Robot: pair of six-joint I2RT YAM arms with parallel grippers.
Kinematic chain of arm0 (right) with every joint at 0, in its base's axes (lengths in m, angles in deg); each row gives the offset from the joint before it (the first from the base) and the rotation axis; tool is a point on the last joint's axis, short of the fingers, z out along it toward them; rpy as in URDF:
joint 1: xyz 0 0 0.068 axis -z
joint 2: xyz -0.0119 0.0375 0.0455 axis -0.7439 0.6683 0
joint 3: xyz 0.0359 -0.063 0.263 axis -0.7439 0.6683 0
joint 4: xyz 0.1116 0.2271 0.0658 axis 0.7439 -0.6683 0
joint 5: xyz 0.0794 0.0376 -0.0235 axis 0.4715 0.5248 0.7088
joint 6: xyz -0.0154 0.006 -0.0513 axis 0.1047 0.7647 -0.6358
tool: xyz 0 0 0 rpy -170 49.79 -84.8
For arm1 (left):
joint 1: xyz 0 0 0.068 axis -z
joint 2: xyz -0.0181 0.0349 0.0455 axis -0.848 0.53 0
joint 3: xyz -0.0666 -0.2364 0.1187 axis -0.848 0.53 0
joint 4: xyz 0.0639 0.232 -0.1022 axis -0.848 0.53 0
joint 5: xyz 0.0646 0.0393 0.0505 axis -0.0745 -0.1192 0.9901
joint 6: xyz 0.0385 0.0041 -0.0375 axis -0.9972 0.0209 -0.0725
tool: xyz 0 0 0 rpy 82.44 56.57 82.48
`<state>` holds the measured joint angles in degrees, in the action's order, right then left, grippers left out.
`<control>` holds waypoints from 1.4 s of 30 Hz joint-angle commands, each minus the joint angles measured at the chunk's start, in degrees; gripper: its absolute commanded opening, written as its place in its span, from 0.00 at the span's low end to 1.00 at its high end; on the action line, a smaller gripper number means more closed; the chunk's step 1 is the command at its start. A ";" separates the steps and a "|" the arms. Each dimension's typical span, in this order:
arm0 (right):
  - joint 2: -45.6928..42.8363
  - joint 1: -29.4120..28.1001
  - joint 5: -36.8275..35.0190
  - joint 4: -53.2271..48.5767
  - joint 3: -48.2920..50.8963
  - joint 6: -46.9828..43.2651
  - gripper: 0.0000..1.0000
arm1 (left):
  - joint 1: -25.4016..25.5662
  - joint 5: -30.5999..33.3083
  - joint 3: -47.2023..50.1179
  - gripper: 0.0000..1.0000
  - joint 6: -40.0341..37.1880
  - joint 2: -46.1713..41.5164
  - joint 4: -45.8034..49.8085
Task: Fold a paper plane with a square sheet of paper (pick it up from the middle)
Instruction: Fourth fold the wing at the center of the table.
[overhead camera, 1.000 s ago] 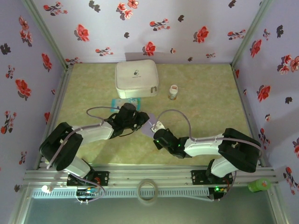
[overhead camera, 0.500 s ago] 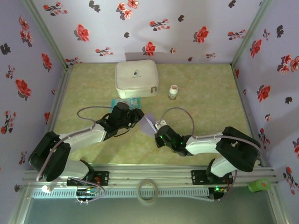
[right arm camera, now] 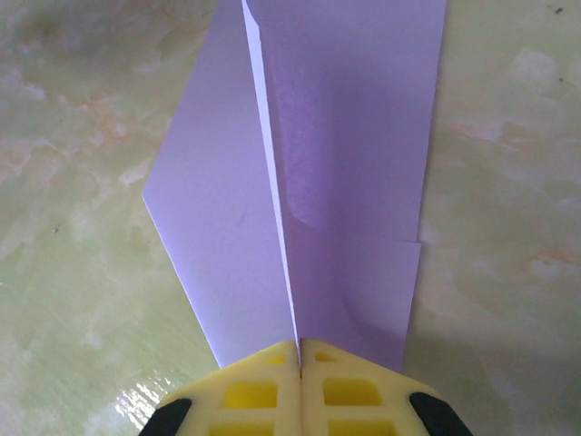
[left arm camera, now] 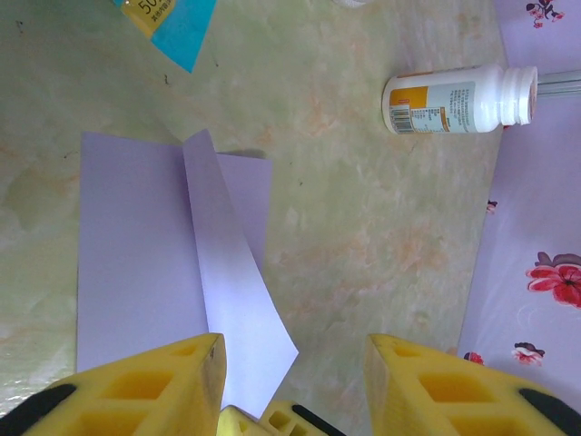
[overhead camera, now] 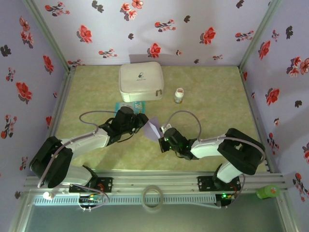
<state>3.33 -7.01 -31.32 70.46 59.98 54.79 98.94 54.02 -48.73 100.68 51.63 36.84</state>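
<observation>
Right gripper [right arm camera: 298,363]: your yellow jaws are pressed together on the near end of the raised centre fold of the square sheet of thin lavender paper [right arm camera: 345,136], pinning it.
Left gripper [left arm camera: 292,354]: your jaws stand apart and grip nothing; an upstanding flap of the sheet runs between them.
Sheet: it lies mid-table between your two grippers, partly folded. One side is folded to a slant and the other is square-edged.
Step in hand: by the look of it you are midway through the folds, with no dart yet.
Next move: probably close the left jaws on the flap and lay it flat along the crease while the right pinch anchors it. Go gently, since thin paper may slip or crumple.
Beyond: the small teal-and-white printed packet [overhead camera: 129,106], the small white plastic bottle [overhead camera: 179,95] and the white zip case [overhead camera: 141,81] all lie clear of the work.
</observation>
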 commanded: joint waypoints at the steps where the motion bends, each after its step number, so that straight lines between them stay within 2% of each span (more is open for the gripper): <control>1: 0.91 1.16 3.97 2.65 0.51 2.52 0.04 | -0.51 0.53 0.32 0.44 -1.88 -0.26 0.71; 7: 1.20 4.03 11.37 3.76 -0.04 6.27 0.04 | -0.74 -1.10 0.27 0.41 -2.93 1.06 -0.50; 15: 4.27 8.67 23.95 8.72 -0.75 13.65 0.04 | -1.22 -5.74 -0.87 0.32 -4.35 5.52 -3.49; 25: 6.34 12.77 31.56 11.68 -1.18 19.39 0.03 | -1.46 -7.61 -1.67 0.25 -6.29 7.92 -3.83; 42: 10.42 14.90 32.93 19.70 1.51 26.47 0.02 | -1.57 -11.33 -3.41 0.22 -7.64 12.00 -6.38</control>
<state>12.60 7.22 0.44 86.81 60.63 78.87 97.83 44.27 -50.57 94.86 62.43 32.21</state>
